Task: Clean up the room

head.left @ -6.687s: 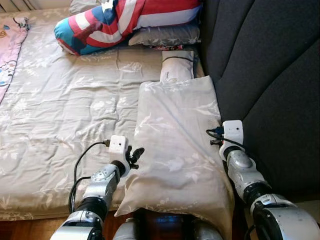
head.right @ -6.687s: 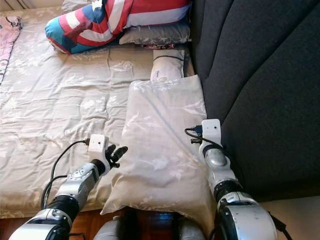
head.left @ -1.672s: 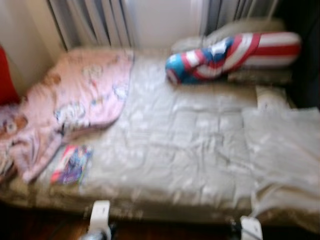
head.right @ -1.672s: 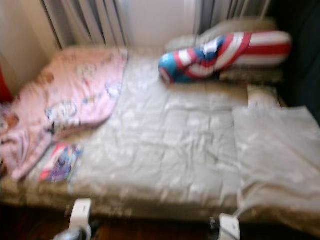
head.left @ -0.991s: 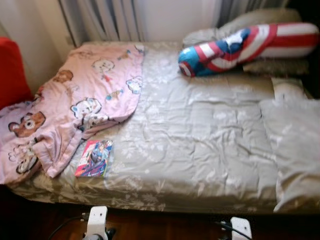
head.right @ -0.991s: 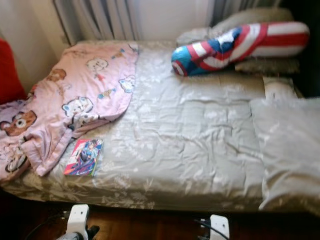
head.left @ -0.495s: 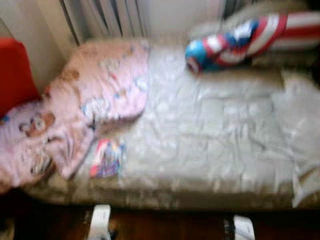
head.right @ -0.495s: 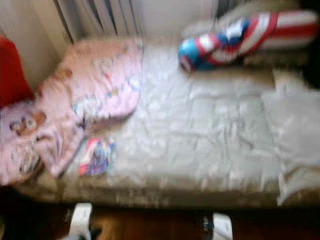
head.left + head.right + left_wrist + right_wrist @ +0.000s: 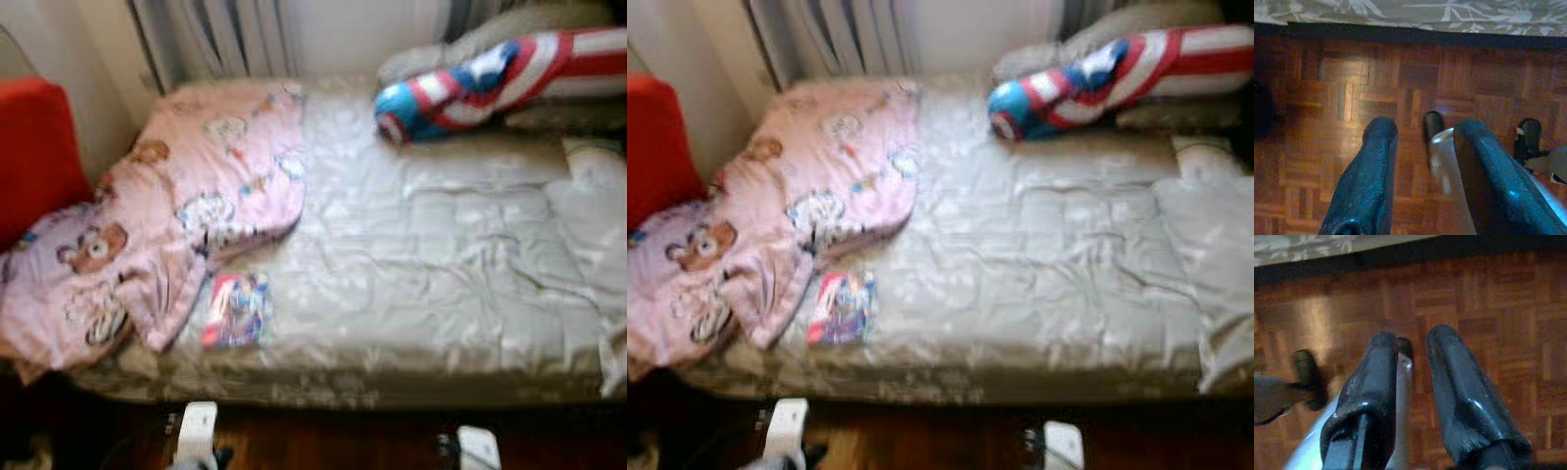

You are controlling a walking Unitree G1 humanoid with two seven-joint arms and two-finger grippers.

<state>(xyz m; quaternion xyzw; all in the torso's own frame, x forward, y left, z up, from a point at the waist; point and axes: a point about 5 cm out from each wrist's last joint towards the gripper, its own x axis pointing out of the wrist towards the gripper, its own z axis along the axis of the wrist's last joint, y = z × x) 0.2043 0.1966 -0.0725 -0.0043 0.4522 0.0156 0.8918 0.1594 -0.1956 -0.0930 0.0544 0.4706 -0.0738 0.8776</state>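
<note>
a slightly blurred view down onto a bed (image 9: 431, 284) covered in a pale grey floral sheet, spanning most of the frame. a pink blanket (image 9: 167, 225) printed with cartoon bears lies crumpled over the left part of the bed, its lower corner hanging toward the front edge. just right of that corner, at lower left of centre, a small colourful book (image 9: 236, 309) lies flat on the sheet, near the front edge. at the upper right, a long red, white and blue striped cushion (image 9: 500, 73) rests against grey pillows (image 9: 509, 24). another grey pillow (image 9: 598, 235) in matching fabric lies at the right edge. a red cushion or chair back (image 9: 34, 147) stands at the far left, and pale curtains (image 9: 211, 34) hang behind the bed at the top.

both arms hang low in front of the bed. in the wrist views, the left gripper (image 9: 1422, 134) has its two black fingers spread apart, holding nothing, over a dark parquet floor (image 9: 1327, 88). the right gripper (image 9: 1410, 340) also has its fingers parted and empty above the same floor.
</note>
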